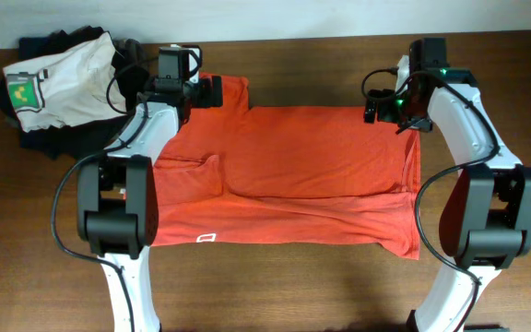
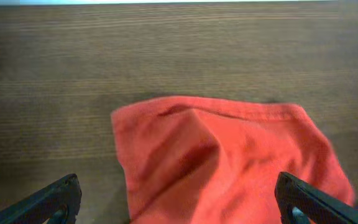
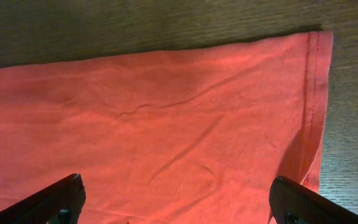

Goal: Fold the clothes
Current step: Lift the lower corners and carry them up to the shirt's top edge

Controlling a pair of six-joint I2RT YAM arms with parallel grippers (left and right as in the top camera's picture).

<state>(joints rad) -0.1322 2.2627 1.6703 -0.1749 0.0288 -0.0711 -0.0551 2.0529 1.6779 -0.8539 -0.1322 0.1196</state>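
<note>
The red-orange T-shirt (image 1: 312, 175) lies partly folded over itself in the middle of the table (image 1: 339, 295), with a few soft wrinkles. One sleeve (image 2: 229, 155) sticks out toward the far edge on the left side. The left gripper (image 2: 176, 190) hangs over that sleeve. Its two fingers are wide apart and pinch nothing. The right gripper (image 3: 176, 186) hangs over the shirt's far right corner, its fingers wide apart too, gripping nothing. In the far left corner of the table, a white T-shirt with a green-yellow print (image 1: 58, 78) sits on some dark clothes (image 1: 40, 138).
</note>
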